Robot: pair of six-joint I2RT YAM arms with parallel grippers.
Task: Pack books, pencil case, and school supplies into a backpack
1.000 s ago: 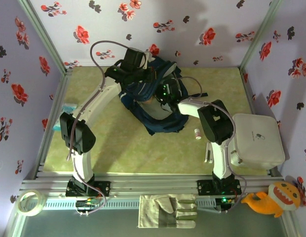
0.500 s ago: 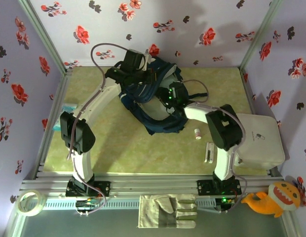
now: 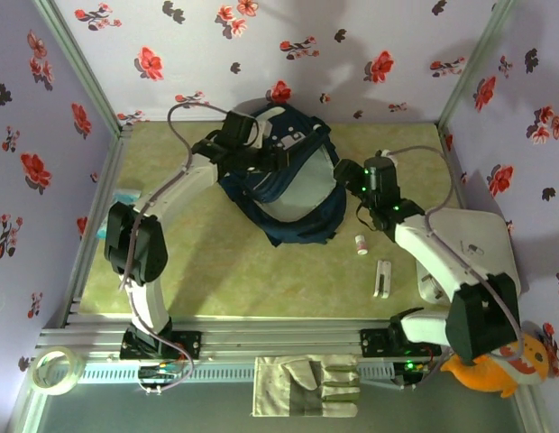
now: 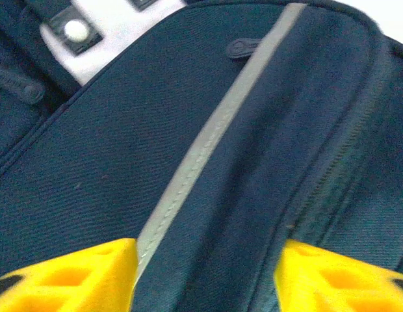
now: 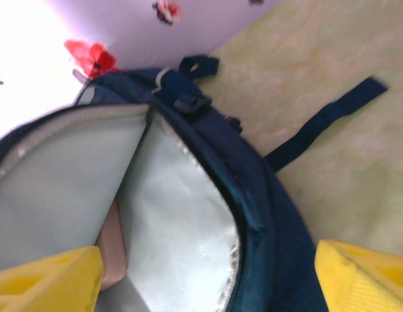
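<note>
Pulled back from the backpack [image 3: 297,230], right hand [image 5: 205,276] gapes empty; left hand [image 4: 205,273] sits spread over its fabric.

The backpack [image 3: 297,230] gapes open, bare mat [image 3: 225,271] in front, the left tool [image 3: 266,152] crowding its far side.

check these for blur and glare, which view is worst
right wrist: worst, floral wall at upper left blown out white, backpack edges soft; left wrist: very close, grey-white patch overexposed, top blurred, weave sharper low left; top external: sharpest, evenly lit, dim shadows on back wall
</note>
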